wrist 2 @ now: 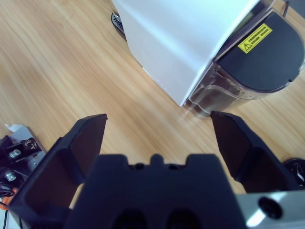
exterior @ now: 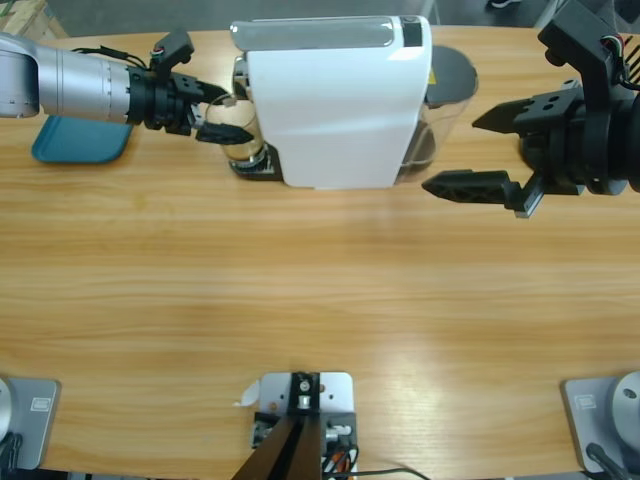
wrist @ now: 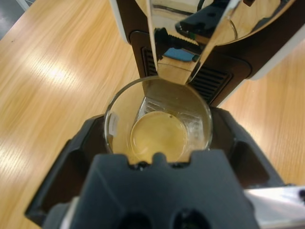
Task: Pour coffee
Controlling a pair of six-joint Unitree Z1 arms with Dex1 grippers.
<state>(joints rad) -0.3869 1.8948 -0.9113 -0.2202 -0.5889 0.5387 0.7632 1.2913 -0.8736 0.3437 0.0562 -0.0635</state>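
Coffee [wrist: 157, 137] sits low in the clear glass tumbler [wrist: 202, 125], right under the shiny spout of the white coffee machine [exterior: 335, 110]. Your left gripper [exterior: 212, 115] has its fingers clamped around the tumbler. Your right gripper [exterior: 488, 152] hangs over the wooden tabletop [exterior: 320, 310] on the machine's other side, fingers wide apart, holding nothing. Under your left arm lies a teal tray [exterior: 80, 140].

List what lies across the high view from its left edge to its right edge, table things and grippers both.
teal tray → left gripper around the glass tumbler → white coffee machine → its dark water tank → right gripper, open over bare table.
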